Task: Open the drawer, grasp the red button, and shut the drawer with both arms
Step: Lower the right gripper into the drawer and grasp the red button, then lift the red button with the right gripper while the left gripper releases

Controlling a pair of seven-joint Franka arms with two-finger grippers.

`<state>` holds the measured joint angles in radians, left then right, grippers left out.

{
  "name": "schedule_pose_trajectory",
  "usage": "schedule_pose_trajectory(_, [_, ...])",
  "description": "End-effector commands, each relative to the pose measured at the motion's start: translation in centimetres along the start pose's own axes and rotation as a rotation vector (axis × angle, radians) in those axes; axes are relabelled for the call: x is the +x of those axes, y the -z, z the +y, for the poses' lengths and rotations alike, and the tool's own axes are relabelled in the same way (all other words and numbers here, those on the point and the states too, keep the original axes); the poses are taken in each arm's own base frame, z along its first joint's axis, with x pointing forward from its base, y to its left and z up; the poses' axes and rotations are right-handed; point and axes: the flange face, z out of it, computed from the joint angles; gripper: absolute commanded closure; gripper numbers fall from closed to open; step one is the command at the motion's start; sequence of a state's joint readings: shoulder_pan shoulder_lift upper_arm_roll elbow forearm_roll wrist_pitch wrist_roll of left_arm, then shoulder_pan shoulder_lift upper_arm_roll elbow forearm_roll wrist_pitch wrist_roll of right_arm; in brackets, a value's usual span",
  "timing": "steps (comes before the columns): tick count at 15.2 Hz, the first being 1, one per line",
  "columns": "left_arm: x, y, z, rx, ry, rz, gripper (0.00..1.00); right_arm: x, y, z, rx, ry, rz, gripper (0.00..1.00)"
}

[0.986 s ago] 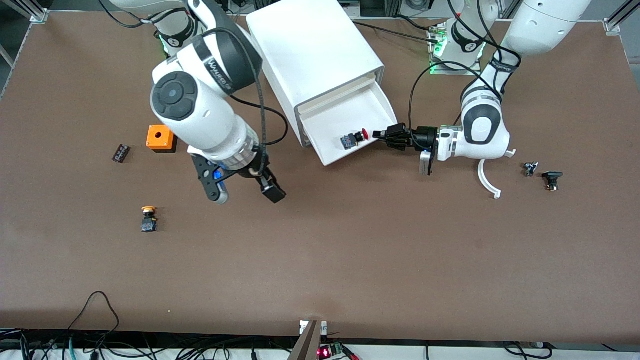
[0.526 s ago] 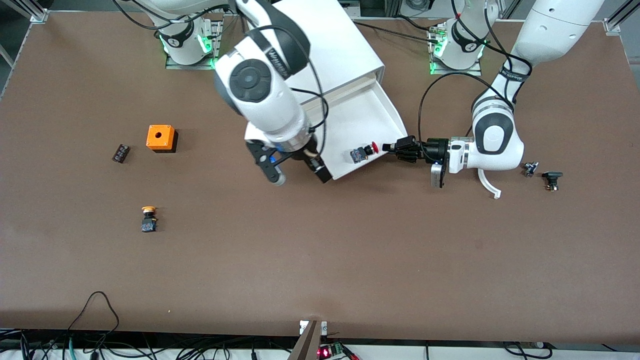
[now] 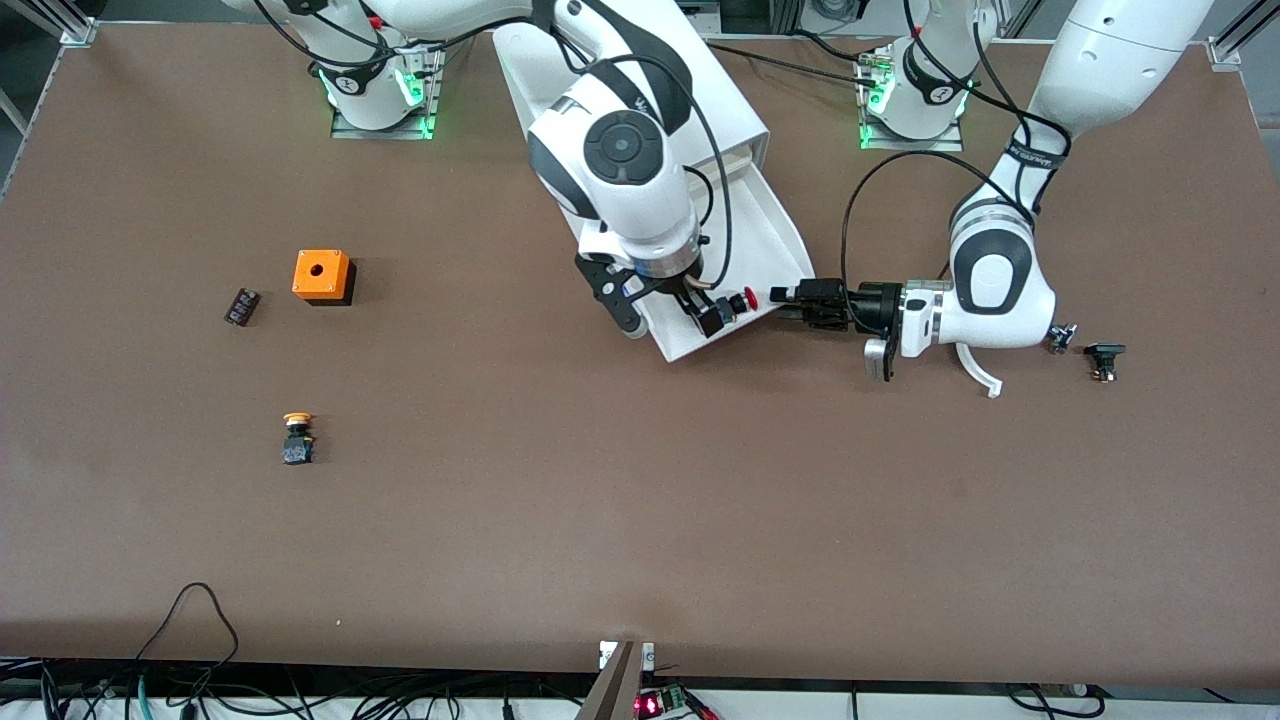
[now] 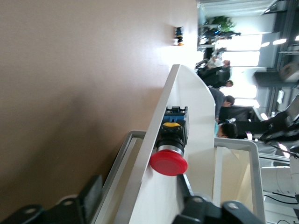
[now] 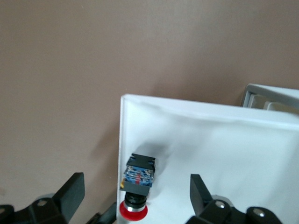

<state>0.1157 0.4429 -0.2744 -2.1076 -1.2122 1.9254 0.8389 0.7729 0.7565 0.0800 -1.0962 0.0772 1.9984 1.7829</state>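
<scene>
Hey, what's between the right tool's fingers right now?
The red-capped button lying in the open drawer; the right tool straddles it without touching, per the right wrist view.

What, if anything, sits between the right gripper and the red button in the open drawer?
Nothing visible. The right gripper hangs open over the pulled-out drawer, and the button lies bare on its floor. The left gripper is at the drawer's front corner, beside the cap.

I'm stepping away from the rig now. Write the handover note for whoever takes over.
Left claw: opening at the drawer front corner, drawer pulled out of the cabinet.
Right claw: open, over the drawer's front end, straddling the button.
Button: lying in the drawer near its front edge, not gripped.
Done: drawer open.
Left: grip and lift the button, close the drawer.
</scene>
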Motion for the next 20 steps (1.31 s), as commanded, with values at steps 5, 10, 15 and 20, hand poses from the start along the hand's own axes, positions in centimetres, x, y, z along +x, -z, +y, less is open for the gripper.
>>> schedule_pose_trajectory(5, [3.1, 7.1, 12.6, 0.436, 0.072, -0.094, 0.00, -3.4, -5.0, 0.1, 0.033, -0.040, 0.038, 0.00])
schedule_pose_trajectory(10, [4.9, 10.2, 19.1, 0.812, 0.072, -0.142, 0.00, -2.9, -5.7, -0.3, 0.057, -0.053, 0.039, 0.17])
schedule_pose_trajectory(15, [5.9, 13.9, 22.3, 1.141, -0.027, -0.131, 0.00, -3.1, -4.9, -0.6, 0.073, -0.045, 0.035, 0.80])
schedule_pose_trajectory(20, [6.9, 15.7, 25.7, 1.263, -0.088, -0.106, 0.00, -2.7, -3.8, -1.0, 0.080, -0.039, 0.035, 1.00])
